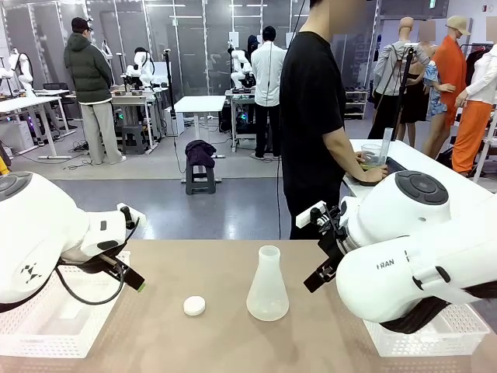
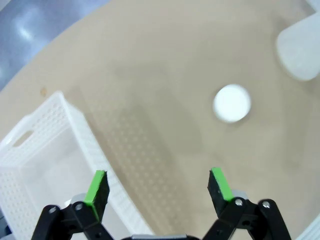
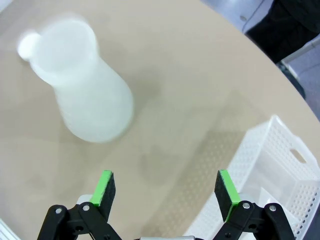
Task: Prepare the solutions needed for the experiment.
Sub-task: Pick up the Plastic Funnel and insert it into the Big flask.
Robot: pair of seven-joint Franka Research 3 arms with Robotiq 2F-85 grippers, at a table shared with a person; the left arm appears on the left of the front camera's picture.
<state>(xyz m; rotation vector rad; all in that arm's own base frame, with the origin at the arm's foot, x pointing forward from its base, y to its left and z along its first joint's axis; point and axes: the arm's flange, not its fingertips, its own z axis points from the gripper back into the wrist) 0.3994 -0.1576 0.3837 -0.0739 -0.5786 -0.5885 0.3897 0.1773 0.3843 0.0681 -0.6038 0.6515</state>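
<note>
The left pincer (image 2: 157,182) and right pincer (image 3: 167,185) hang released, empty; the pale yellow-green solution (image 1: 370,164) sits far right in the person's clear beaker (image 1: 373,150); best to steady the frosted conical plastic flask (image 1: 268,286) by its neck.

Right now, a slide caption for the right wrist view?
Open right hand hovers above the table, frosted flask ahead, white basket alongside.

"FRAN" in black letters, cut off, on right arm (image 1: 404,273) casing.
</note>
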